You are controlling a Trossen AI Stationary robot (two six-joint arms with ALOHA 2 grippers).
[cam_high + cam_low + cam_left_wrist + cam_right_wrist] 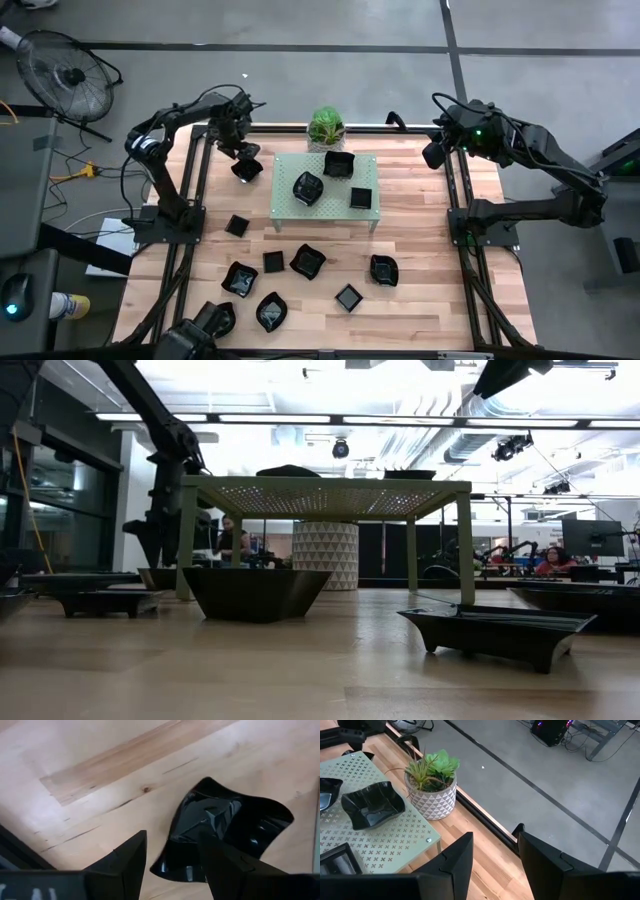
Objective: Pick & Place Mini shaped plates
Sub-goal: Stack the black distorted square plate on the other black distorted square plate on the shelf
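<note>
Hovering just off the rack's far-left corner, the left gripper [246, 168] had a wavy-edged plate [227, 837] pinched by its rim, one finger [220, 857] reaching into the dish and the other outside it. From the left wrist view you could see that plate over bare wood, not over the rack; whether it touched the table I couldn't tell.

The pale green rack [290, 212] sat mid-table with three mini plates on top: a wavy one [339, 163] at the back by the potted plant [325, 127], a rounder one [307, 187] toward the left and a small square one [361, 198] to the right.

Everything else was spread over the wooden table [430, 250] in front of the rack: a little square [237, 225] on the left, another square [273, 262], a leaf-like dish [307, 261], a roundish one [384, 269], a square [348, 297], plus a few more near the front edge like this one [240, 279] and this one [271, 311].

The right gripper [492, 855] was parked up at the far right corner of the table, fingers apart and holding nothing, looking past the plant at the floor.
</note>
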